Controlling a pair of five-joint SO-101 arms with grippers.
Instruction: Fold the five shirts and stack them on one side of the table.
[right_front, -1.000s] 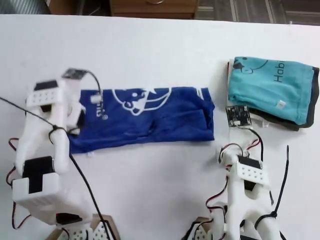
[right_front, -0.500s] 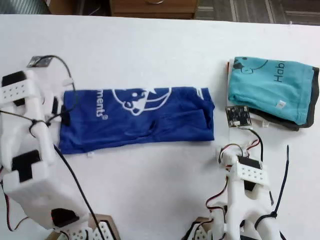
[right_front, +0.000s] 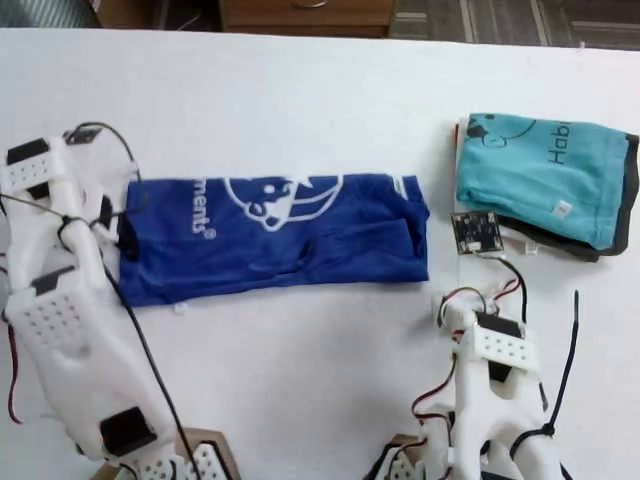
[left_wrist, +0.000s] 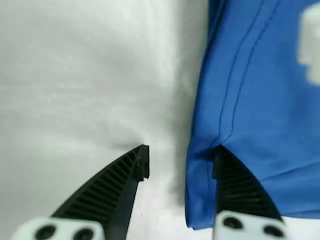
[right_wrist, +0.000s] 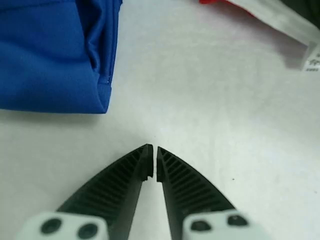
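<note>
1. Left fingers (left_wrist: 125, 185), spread apart, now straddle the blue shirt's (left_wrist: 260, 100) end hem, having swung outward off its print, so the next fold looks ready to start.
2. Right fingers (right_wrist: 175, 175) hover clenched and empty over the bench (right_wrist: 225, 100).
3. Folded stack (right_front: 545, 185) lies beyond, on the right side.

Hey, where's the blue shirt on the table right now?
In the high view, the blue shirt lies mid-table, its left end at the left end effector and the teal-topped stack off to its right.
</note>
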